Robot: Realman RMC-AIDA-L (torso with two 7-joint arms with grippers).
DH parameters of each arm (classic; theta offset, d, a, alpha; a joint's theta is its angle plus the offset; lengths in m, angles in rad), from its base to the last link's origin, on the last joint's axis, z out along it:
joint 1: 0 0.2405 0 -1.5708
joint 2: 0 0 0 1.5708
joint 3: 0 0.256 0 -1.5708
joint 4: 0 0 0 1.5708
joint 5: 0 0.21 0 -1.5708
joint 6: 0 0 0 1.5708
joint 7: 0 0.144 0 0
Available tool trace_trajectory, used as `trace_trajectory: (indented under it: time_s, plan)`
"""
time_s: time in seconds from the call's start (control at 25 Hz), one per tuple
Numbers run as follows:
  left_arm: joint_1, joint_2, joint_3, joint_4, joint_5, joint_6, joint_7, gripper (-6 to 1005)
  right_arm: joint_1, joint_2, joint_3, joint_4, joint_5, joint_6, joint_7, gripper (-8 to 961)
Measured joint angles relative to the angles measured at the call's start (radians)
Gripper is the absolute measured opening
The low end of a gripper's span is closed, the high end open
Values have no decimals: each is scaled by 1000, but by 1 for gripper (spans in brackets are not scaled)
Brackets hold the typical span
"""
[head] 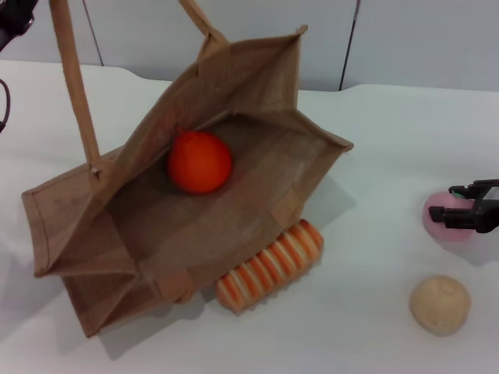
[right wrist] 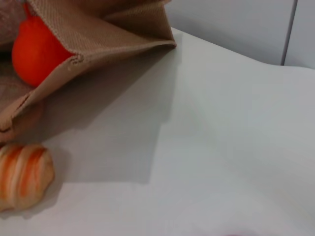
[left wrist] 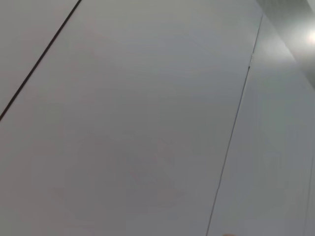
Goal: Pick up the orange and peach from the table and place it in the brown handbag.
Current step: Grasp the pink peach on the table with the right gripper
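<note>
The brown handbag (head: 234,195) lies open on the table, one handle (head: 76,86) pulled up out of the head view. The orange (head: 199,162) rests inside it and also shows in the right wrist view (right wrist: 37,51) under the bag's rim (right wrist: 98,46). The pale pink peach (head: 447,227) sits on the table at the far right. My right gripper (head: 443,201) is open, with its black fingers (head: 468,220) spread over the peach's top. Only a dark part of my left gripper (head: 14,23) shows at the top left, next to the raised handle.
An orange-and-cream striped loaf (head: 269,265) lies against the bag's front side and also shows in the right wrist view (right wrist: 22,174). A tan ball (head: 440,304) sits in front of the peach. The white table (head: 374,156) meets a pale wall behind.
</note>
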Motion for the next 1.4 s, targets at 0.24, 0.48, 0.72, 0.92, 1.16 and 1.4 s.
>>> trace_trajectory:
  time_s: [0.24, 0.48, 0.72, 0.92, 1.16, 1.4]
  plan:
    - [0, 0, 2, 0, 0, 2, 0, 108, -2, 0, 1, -1, 6, 0, -4, 586]
    - [1, 0, 3, 0, 0, 2, 0, 108, -2, 0, 8, -3, 11, -1, -11, 540]
    - [2, 0, 3, 0, 0, 2, 0, 108, -7, 0, 15, -15, 23, -20, -27, 507]
    - [2, -2, 3, 0, 0, 2, 0, 108, -10, 1, 20, -26, 24, -29, -27, 484]
    - [2, -2, 3, 0, 0, 2, 0, 108, -15, 1, 17, -26, 46, -29, -39, 403]
    - [0, -2, 3, 0, 0, 2, 0, 108, -16, 1, 15, -26, 47, -29, -37, 352]
